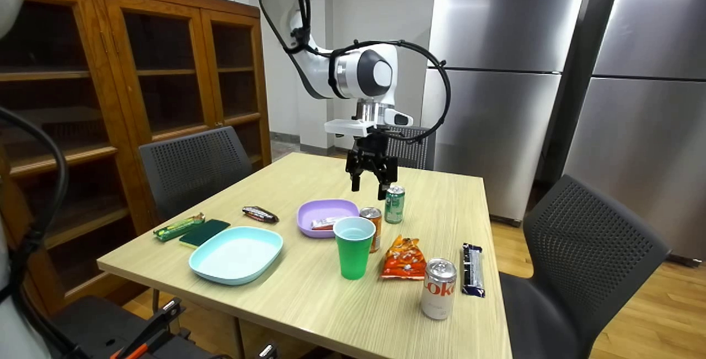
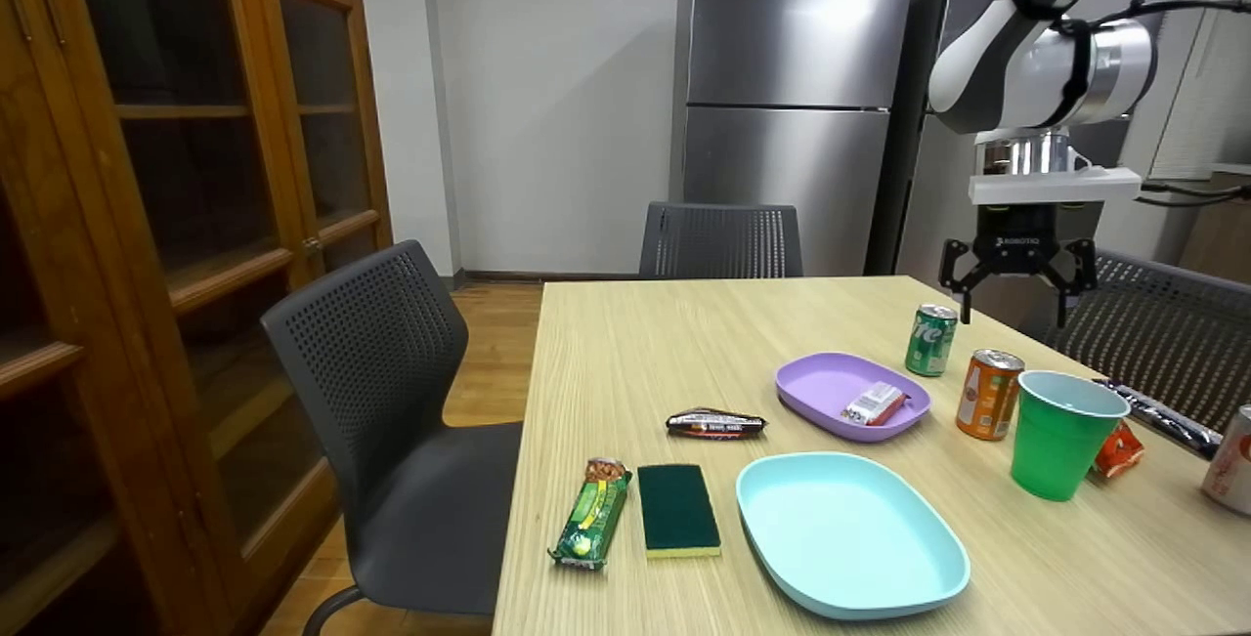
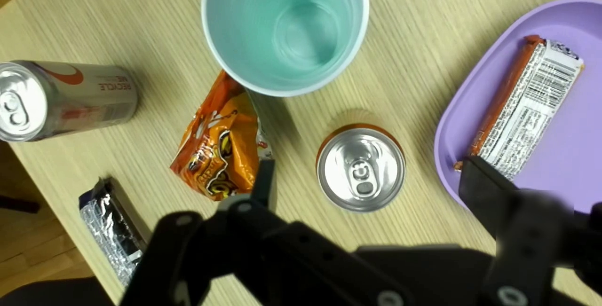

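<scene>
We're watching the pincer point(image 2: 1014, 319) hovering, spread wide!
The orange can point(image 3: 361, 169) is standing between purple tray point(image 3: 570, 151) and snack bag point(image 3: 223, 153).

You are in what looks like a break room or shared eating space; whether it belongs to an office or a lab, you cannot tell. Two tall stainless-steel refrigerators point(image 1: 502, 116) stand near a plain pale wall point(image 2: 557, 108), and a glass-fronted wooden cabinet point(image 1: 135, 122) runs along one side of your plank floor point(image 1: 656, 315). Dark office-style chairs point(image 1: 593, 243) surround your pale wood-grain table point(image 1: 303, 271), where drink cans point(image 1: 394, 205) and wrapped snacks point(image 2: 593, 514) point to food and refreshment.
</scene>
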Robot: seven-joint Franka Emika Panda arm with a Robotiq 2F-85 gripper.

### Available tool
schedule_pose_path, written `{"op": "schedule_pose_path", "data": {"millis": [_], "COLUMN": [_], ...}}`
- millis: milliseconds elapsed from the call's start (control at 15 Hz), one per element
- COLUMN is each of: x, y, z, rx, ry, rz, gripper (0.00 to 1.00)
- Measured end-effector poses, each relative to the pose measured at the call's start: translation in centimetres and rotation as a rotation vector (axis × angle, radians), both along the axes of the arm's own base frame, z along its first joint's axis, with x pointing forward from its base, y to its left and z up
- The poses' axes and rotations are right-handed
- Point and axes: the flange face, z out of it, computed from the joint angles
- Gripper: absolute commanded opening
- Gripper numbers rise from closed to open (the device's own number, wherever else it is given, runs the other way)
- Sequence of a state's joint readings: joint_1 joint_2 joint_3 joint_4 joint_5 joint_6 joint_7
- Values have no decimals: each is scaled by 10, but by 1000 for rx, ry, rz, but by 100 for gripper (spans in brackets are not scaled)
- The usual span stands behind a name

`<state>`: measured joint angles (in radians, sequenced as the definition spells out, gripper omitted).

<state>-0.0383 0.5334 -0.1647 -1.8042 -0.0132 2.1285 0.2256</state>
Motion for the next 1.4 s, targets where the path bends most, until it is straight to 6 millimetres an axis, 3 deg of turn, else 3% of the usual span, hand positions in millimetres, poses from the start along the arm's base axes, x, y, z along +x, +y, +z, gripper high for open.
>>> {"op": "schedule_pose_path", "data": {"millis": [733,1067,1400], "x": [4,12,7], "y": [2,7,6], "z": [-2,-11,-24], "rx": [-5,-18,-26], "ry": [-34,-163,-199], "rz": [7,52,73], "gripper": [100,100,100]}}
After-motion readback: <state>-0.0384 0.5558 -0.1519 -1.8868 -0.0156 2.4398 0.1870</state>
